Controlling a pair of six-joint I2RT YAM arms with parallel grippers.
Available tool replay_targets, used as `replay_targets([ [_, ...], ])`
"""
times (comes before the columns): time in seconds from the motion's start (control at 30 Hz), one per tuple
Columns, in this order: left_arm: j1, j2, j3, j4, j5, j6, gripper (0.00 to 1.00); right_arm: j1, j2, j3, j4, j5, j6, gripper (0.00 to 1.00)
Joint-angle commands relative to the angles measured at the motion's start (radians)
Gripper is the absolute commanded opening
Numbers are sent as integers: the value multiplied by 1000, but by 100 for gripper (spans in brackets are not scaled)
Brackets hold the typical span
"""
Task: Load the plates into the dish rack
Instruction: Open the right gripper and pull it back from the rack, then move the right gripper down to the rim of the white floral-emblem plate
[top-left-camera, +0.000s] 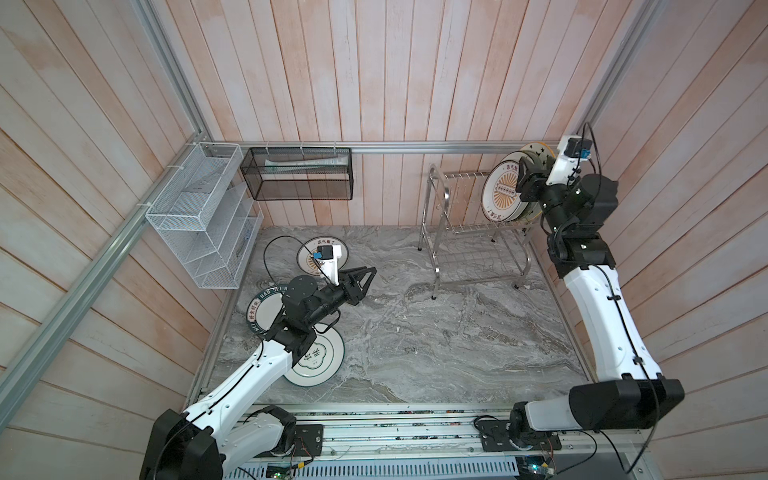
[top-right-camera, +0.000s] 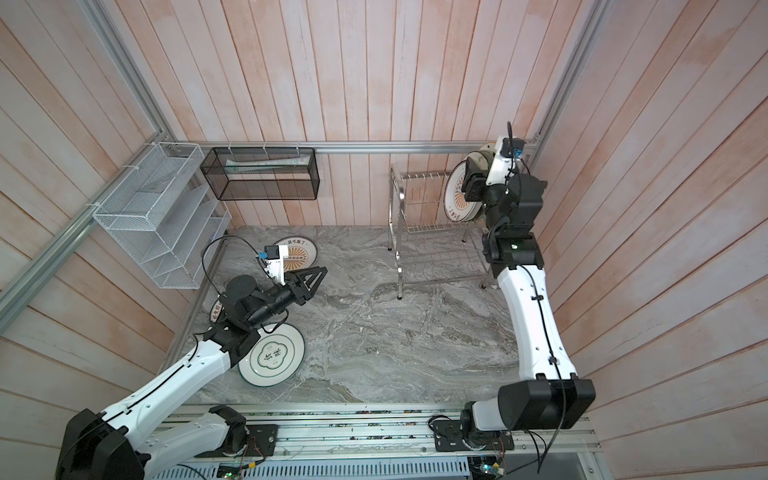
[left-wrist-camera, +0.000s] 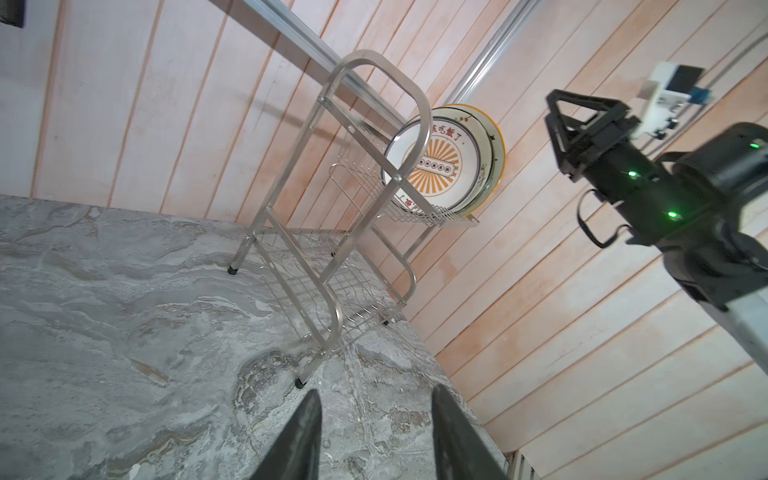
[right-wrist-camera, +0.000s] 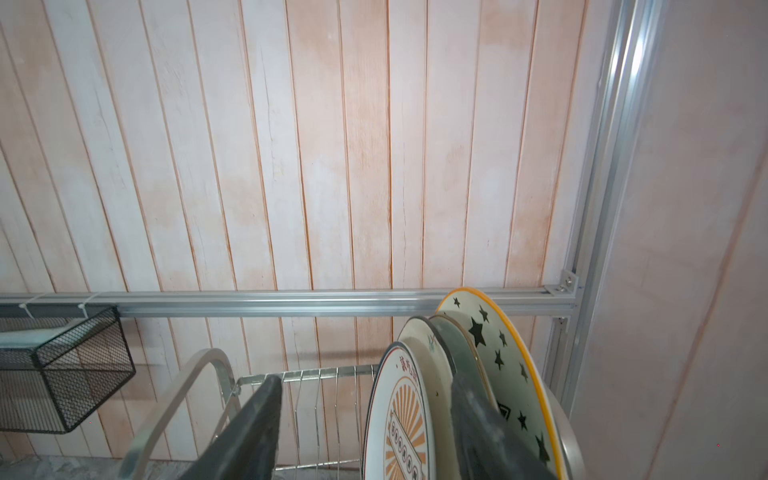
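Right now the dish rack (top-left-camera: 478, 266) stands at the back right of the marble tabletop (top-left-camera: 436, 340), and the plates are split between it and the table. On the rack's upper tier, at its right end, several plates stand on edge in the slots. An orange sunburst plate (top-left-camera: 498, 199) is at the front of the row, a cream plate (right-wrist-camera: 430, 357) is just behind it, and a yellow-rimmed plate with black stars (right-wrist-camera: 496, 353) is at the back. 1 more rim shows between the cream and the starred plate, too thin a sliver to identify.

The right gripper (right-wrist-camera: 362, 378) hangs over the top of that row with its fingers spread wide. 1 finger (right-wrist-camera: 257, 424) stands clear of the sunburst plate's face, with rack wire showing in the gap. The other (right-wrist-camera: 478, 428) sits behind the cream plate. It clamps nothing.

Well to the left of the rack, 3 plates lie flat on the table, each partly covered by the left arm:
- a 2nd sunburst plate (top-left-camera: 306, 255)
- a plate with a dark-green lettered rim (top-left-camera: 259, 311)
- a green-ringed white plate (top-left-camera: 324, 357)

The left gripper (top-left-camera: 372, 274) hovers between those 3 plates and the rack, pointing toward the rack. Its fingers (left-wrist-camera: 301, 436) are parted, with only bare marble between them.
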Motion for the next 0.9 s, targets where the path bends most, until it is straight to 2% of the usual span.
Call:
replay_targets([
  [0.0, 1, -28, -17, -39, -98, 19, 46, -5, -78, -63, 83, -40, 31, 66],
  [0.27, 6, -45, -35, -24, -133, 7, 49, 6, -197, -211, 155, -174, 99, 67],
  [0.4, 9, -45, -26, -37, -146, 7, 49, 48, -212, -271, 175, -188, 111, 67],
  [0.5, 19, -40, -17, -59, -149, 7, 50, 136, -203, -328, 198, -160, 92, 67],
  [0.7, 50, -31, -12, -99, -137, -21, 51, 419, -167, -454, 274, -18, -35, 65],
  [0.87, 93, -8, 11, -182, -114, -32, 52, 530, -157, -547, 353, -24, 2, 66],
])
